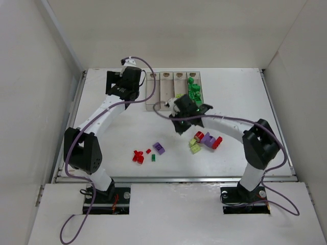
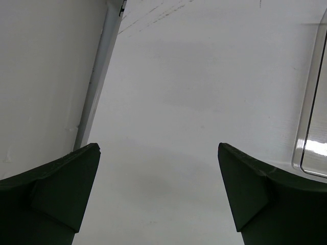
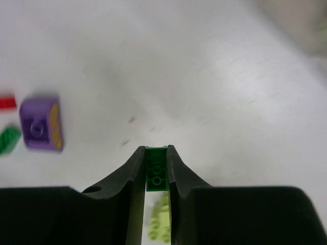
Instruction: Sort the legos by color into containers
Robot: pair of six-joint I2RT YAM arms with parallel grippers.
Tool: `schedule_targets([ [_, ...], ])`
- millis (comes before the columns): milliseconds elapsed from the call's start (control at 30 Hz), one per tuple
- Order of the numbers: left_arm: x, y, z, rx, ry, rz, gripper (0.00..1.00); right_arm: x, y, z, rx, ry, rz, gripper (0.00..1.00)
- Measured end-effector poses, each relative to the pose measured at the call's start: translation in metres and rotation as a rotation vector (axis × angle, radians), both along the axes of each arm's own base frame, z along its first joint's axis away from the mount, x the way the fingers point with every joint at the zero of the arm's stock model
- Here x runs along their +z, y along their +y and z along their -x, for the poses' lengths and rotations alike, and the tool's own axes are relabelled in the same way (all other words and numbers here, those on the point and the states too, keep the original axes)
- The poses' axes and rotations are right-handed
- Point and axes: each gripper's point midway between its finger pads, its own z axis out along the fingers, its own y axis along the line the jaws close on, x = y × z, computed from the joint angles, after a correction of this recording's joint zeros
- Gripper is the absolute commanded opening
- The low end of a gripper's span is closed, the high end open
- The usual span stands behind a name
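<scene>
Clear-plastic containers (image 1: 153, 92) are standing in a joined row of four on the far part of the white table (image 1: 240, 97) in the top view. The bin at the right end is holding a heap of green legos (image 1: 193, 92). A bit of yellow-green is showing at the near end of the bin next to it, and I cannot tell what the other two are holding. The left gripper (image 1: 130, 92) is hovering just beside the containers' left end, and the right gripper (image 1: 180, 126) is hanging just in front of them. Loose legos (image 1: 159, 148) in red, purple, green and yellow-green are lying in two scattered groups, well nearer than the containers. From the left wrist, the fingers (image 2: 61, 184) are spreading wide with nothing between them, and a rounded clear corner of the containers is showing at the right edge. From the right wrist, the fingers (image 3: 133, 173) are pinching almost closed on a green lego (image 3: 156, 171) standing on end between the tips. A purple brick (image 3: 41, 125) is lying off to its left with slivers of red and green beside it, and a blurred yellow-green lego (image 3: 159, 227) is showing below in the gap.
</scene>
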Motion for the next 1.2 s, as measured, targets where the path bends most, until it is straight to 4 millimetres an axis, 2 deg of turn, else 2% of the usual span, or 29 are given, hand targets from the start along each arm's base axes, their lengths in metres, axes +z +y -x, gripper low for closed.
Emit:
schedule_targets([
  [133, -0.006, -0.001, -0.003, 0.0, 0.009, -0.005, 1.0, 0.055, -0.027, -0.086, -0.24, -0.12, -0.116, 0.0],
  [200, -0.011, -0.001, -0.004, 0.002, 0.021, -0.012, 1.0, 0.083, -0.045, -0.141, -0.376, -0.209, -0.162, 0.0],
  [300, -0.016, -0.001, -0.005, 0.004, 0.034, -0.023, 1.0, 0.106, -0.073, -0.215, -0.546, -0.314, -0.19, 0.0],
  [367, -0.017, 0.0, -0.005, 0.006, 0.037, -0.027, 1.0, 0.102, -0.09, -0.254, -0.639, -0.355, -0.181, 0.0],
  [433, -0.015, 0.002, -0.005, 0.016, 0.033, -0.042, 1.0, 0.085, -0.106, -0.278, -0.704, -0.363, -0.147, 0.15],
  [467, -0.014, 0.004, -0.005, 0.02, 0.031, -0.05, 1.0, 0.074, -0.11, -0.285, -0.726, -0.355, -0.129, 0.24],
  [500, -0.013, 0.005, -0.004, 0.025, 0.031, -0.057, 1.0, 0.063, -0.115, -0.29, -0.744, -0.345, -0.107, 0.28],
  [533, -0.013, 0.006, -0.004, 0.029, 0.03, -0.062, 1.0, 0.052, -0.118, -0.292, -0.755, -0.333, -0.087, 0.3],
  [633, -0.011, 0.008, -0.005, 0.035, 0.025, -0.071, 1.0, 0.031, -0.123, -0.287, -0.756, -0.288, -0.038, 0.7],
  [667, -0.011, 0.008, -0.004, 0.037, 0.024, -0.072, 1.0, 0.028, -0.123, -0.284, -0.749, -0.276, -0.028, 0.92],
  [700, -0.011, 0.009, -0.004, 0.038, 0.025, -0.075, 1.0, 0.028, -0.123, -0.282, -0.748, -0.271, -0.024, 0.97],
  [733, -0.011, 0.009, -0.004, 0.039, 0.025, -0.076, 1.0, 0.03, -0.123, -0.282, -0.737, -0.275, -0.02, 1.0],
  [833, -0.013, 0.009, -0.006, 0.041, 0.03, -0.078, 1.0, 0.039, -0.121, -0.277, -0.719, -0.283, -0.017, 1.0],
  [933, -0.015, 0.01, -0.008, 0.041, 0.035, -0.07, 1.0, 0.055, -0.118, -0.246, -0.667, -0.297, 0.016, 1.0],
  [1033, -0.017, 0.013, -0.009, 0.045, 0.036, -0.057, 1.0, 0.078, -0.095, -0.192, -0.555, -0.325, 0.039, 1.0],
  [1133, -0.018, 0.013, -0.01, 0.043, 0.037, -0.045, 1.0, 0.1, -0.046, -0.129, -0.379, -0.338, 0.001, 1.0],
  [1167, -0.019, 0.014, -0.01, 0.045, 0.038, -0.041, 1.0, 0.104, -0.018, -0.102, -0.277, -0.315, -0.055, 1.0],
  [1200, -0.019, 0.014, -0.01, 0.045, 0.038, -0.037, 1.0, 0.104, -0.008, -0.089, -0.232, -0.297, -0.076, 1.0],
])
